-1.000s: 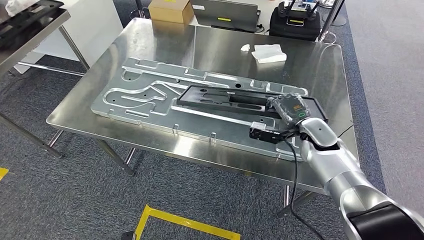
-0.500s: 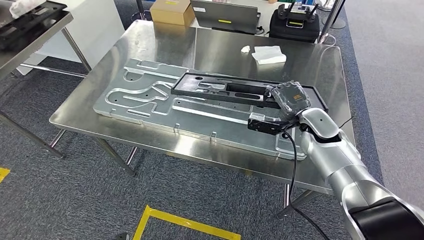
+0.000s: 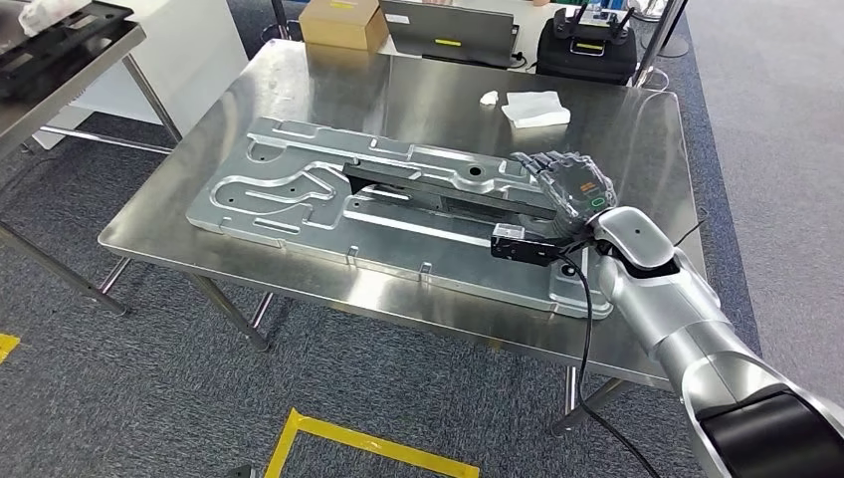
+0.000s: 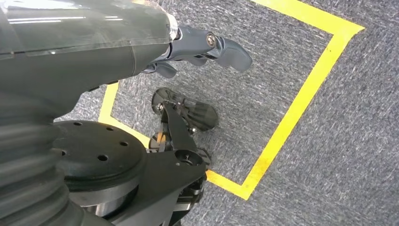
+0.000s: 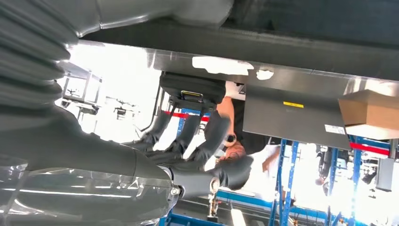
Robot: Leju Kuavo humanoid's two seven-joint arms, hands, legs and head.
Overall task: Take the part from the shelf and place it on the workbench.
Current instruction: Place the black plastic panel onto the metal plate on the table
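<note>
The black flat part (image 3: 438, 184) is up on its long edge along the ribbed aluminium plate (image 3: 289, 189) on the steel workbench (image 3: 448, 100). My right hand (image 3: 567, 189) is at the part's right end, its fingers spread out over it and gripping nothing that I can see. In the right wrist view the hand (image 5: 202, 150) has its fingers apart in free air, and the part (image 5: 291, 33) is a dark strip beside them. My left hand (image 4: 197, 47) hangs over the carpet and holds nothing.
A white cloth (image 3: 535, 107) lies on the bench's far right. Beyond the far edge stand a cardboard box (image 3: 341, 22), a grey case (image 3: 448, 30) and a black case (image 3: 587, 45). The shelf table (image 3: 60, 60) stands at the left. Yellow tape (image 3: 368, 443) marks the floor.
My right hand was curled around the part's right end and has spread its fingers. The part has tipped up onto its long edge over the plate.
</note>
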